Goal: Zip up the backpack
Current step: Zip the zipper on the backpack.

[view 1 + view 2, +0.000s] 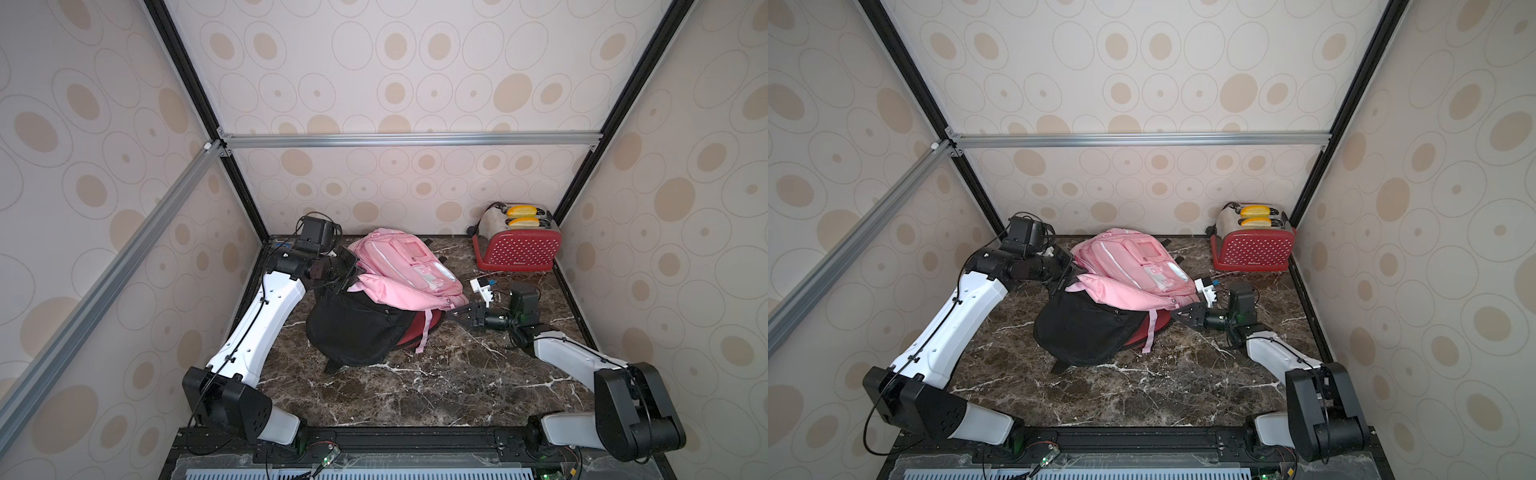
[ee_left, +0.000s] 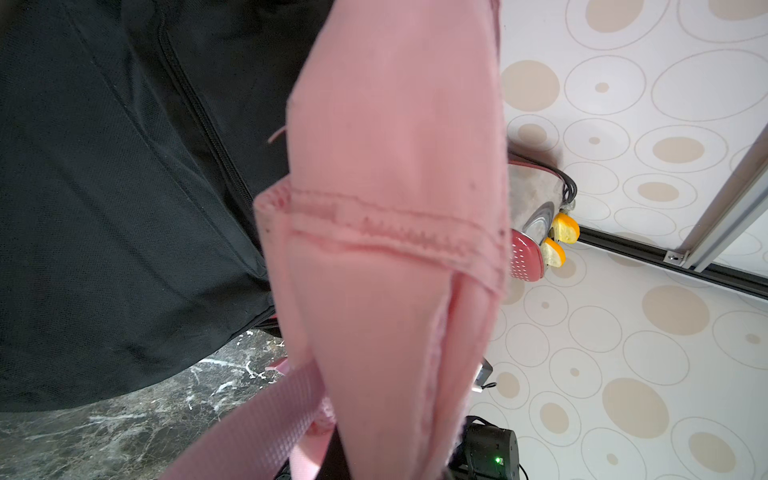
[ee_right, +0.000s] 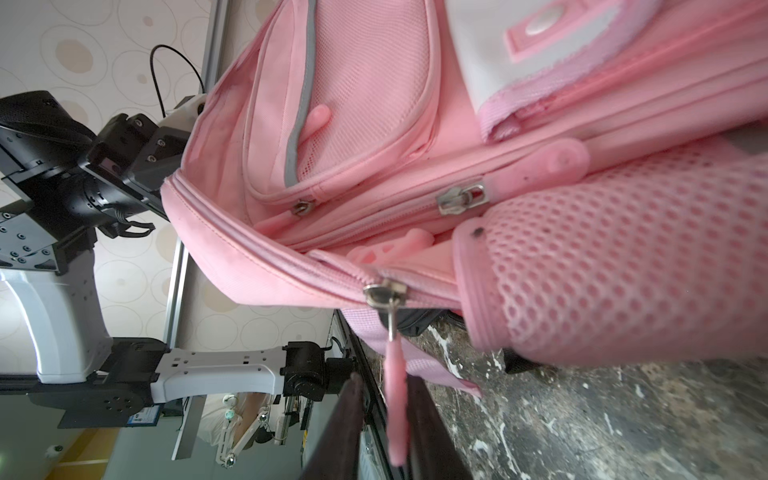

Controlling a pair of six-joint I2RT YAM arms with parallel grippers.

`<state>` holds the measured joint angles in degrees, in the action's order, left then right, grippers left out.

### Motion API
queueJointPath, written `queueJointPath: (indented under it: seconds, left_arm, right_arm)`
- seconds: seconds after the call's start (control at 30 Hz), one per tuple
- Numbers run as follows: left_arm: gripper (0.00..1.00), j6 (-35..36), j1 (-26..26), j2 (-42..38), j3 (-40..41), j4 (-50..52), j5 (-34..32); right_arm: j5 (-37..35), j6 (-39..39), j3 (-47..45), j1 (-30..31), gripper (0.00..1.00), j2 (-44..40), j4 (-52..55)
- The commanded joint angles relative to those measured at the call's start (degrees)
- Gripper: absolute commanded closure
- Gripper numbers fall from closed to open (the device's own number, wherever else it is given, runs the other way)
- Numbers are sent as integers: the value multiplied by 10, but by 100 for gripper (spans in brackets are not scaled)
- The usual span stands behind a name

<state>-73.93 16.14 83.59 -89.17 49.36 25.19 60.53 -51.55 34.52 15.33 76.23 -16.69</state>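
- Dark marble tabletop [image 1: 415,395] floors the booth. The pink backpack [image 1: 399,266] lies at its middle, toward the far wall, with its near edge draped over a black bag [image 1: 353,328].
- Only the right wrist view shows the zip. A metal zipper slider [image 3: 384,293] sits on the backpack's edge just beside the mesh side pocket [image 3: 602,257], and a pink pull tab [image 3: 394,399] hangs from it.
- The right gripper [image 3: 384,380] is narrowly open. Its two dark fingers [image 3: 424,428] flank the pull tab, one seeming to touch it and the other a sliver apart.
- In both top views this gripper reaches the backpack's near right corner, and the tab is too small to make out there.
- The left gripper [image 1: 353,274] meets the backpack's left edge in both top views, its jaws closed on the pink fabric.
- The left wrist view is filled by that fabric and a stitched seam close up, which hide the fingers. The black bag sits beside it.
- A red toaster [image 1: 517,243] stands in the far right corner, well apart from the backpack, with two slices in its slots. The left wrist view catches one end of it.
- Walls [image 1: 415,83] papered with beige circles enclose the table.
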Motion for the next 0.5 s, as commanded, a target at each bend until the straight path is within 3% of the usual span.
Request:
queueJointPath:
  seconds: [0.0,0.47]
  left_arm:
    - [100,-5,1,-7,-27,-53,-4]
    - [100,-5,1,-16,-15,-57,-5]
  right_arm:
    - [4,58,17,-4,77,-10,92]
    - [-1,56,44,-3,70,16,86]
